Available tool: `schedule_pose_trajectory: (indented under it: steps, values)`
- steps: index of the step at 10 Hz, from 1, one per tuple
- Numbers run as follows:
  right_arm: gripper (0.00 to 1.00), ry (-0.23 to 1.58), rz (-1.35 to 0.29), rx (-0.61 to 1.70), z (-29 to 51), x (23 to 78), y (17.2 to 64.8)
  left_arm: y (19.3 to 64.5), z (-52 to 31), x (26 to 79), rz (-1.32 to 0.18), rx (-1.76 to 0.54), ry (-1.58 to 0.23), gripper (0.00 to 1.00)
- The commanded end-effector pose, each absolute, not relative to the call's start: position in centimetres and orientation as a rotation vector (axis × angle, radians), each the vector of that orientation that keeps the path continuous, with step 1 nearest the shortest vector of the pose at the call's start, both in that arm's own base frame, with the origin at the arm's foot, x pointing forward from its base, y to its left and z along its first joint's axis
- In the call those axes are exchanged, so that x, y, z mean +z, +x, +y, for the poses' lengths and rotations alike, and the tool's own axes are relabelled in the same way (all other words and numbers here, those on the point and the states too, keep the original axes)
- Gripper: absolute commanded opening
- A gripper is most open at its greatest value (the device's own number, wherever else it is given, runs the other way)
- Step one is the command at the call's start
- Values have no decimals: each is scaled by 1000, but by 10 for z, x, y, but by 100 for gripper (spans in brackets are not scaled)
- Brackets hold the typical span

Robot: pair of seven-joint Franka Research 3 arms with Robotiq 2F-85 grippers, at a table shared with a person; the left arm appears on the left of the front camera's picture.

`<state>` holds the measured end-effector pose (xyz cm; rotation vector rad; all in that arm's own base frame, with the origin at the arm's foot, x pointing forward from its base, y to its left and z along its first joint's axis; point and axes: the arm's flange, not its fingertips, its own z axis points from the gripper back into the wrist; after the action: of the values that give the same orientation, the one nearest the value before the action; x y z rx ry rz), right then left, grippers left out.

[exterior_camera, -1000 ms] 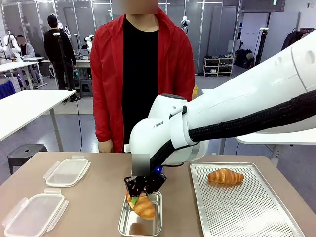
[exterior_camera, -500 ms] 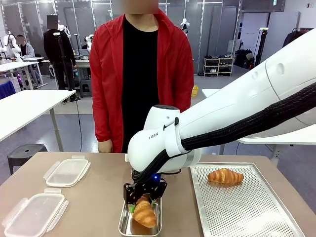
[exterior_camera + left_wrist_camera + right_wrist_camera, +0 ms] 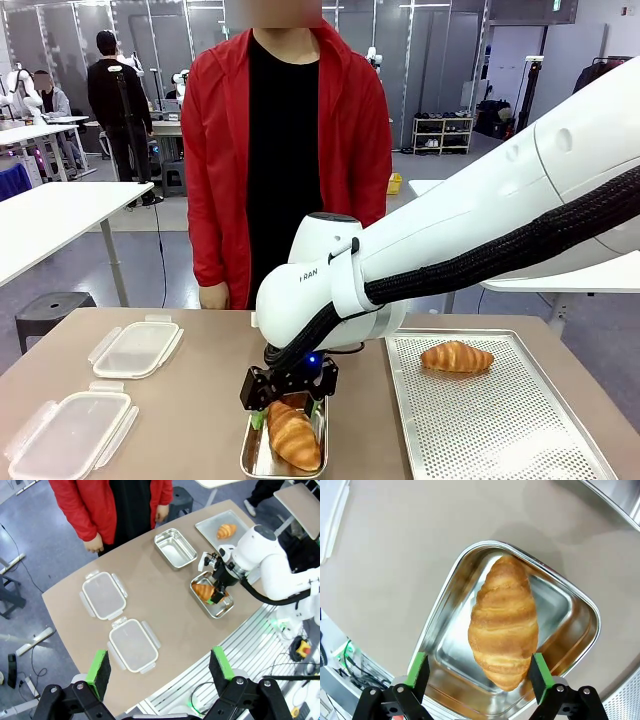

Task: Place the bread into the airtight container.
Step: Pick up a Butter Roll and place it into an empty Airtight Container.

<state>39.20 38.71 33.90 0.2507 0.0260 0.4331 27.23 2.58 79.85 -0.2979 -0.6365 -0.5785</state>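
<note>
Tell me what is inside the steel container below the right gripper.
One croissant lies in the steel container, below the open right gripper. The floor under the croissant is covered and cannot be seen.

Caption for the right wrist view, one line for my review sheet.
Right gripper, jaws open, poised over a croissant lying in a steel container on the tan table.

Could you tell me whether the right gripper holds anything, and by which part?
Nothing: the right gripper stands open over the croissant, which lies in the steel container.
</note>
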Motion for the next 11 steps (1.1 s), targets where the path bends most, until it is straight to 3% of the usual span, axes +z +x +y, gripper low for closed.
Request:
schedule_pose_trajectory:
  steps: [1, 11]
  values:
    - [100, 250, 24, 435, 388, 340, 392, 272, 26, 800, -646, -599, -299, 100]
    - [100, 250, 24, 435, 388, 340, 392, 272, 26, 800, -646, -599, -299, 100]
